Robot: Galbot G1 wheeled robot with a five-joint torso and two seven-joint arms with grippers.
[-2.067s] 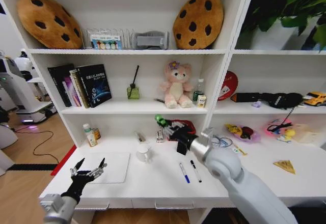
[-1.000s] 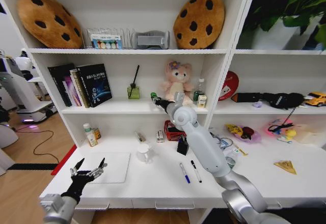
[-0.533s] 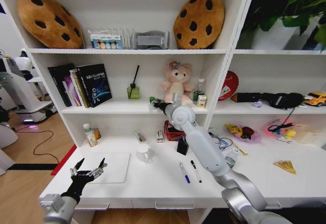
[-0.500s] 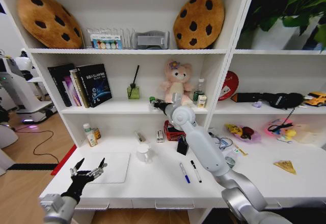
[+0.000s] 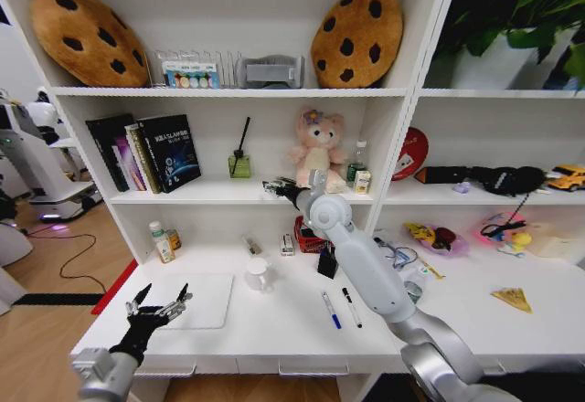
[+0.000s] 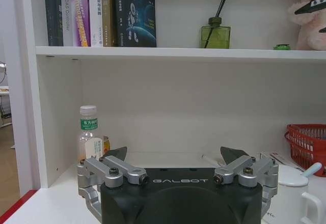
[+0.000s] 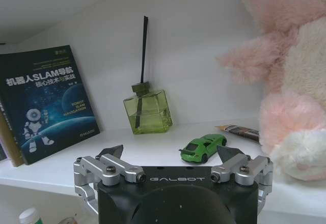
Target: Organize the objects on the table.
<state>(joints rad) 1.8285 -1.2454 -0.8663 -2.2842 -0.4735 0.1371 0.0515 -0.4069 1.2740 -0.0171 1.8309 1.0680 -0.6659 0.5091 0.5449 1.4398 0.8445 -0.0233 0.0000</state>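
Readable markings: both pincer bodies carry the embossed word "GALBOT". The dark blue book (image 7: 48,104) on the middle shelf (image 7: 153,155) has a cover with Chinese characters followed by "SLAM", a line reading "ROBOT SLAM NAVIGATION", and a small robot figure. The clear bottle (image 6: 90,137) at the back left of the counter (image 5: 274,320) has a white cap and a green label; its text is too small to read.

Right pincer (image 7: 170,158): raised to the middle shelf, fingers spread apart and holding nothing. The green toy car (image 7: 202,147) stands on the shelf on its wheels, just ahead of the pincer and close to one fingertip, not touching it. Beyond the car stands a green glass diffuser (image 7: 147,109) with a dark reed. The pink plush bear (image 7: 290,81) sits beside the car, and a small brown tube (image 7: 239,130) lies between them near the back.

Left pincer (image 5: 157,306): low over the front left of the counter, fingers apart and empty, above the silver laptop (image 5: 206,300).

Two pens (image 5: 340,308) lie on the counter in front of the red mesh basket (image 5: 315,234). A white cup (image 5: 259,274) stands right of the laptop.
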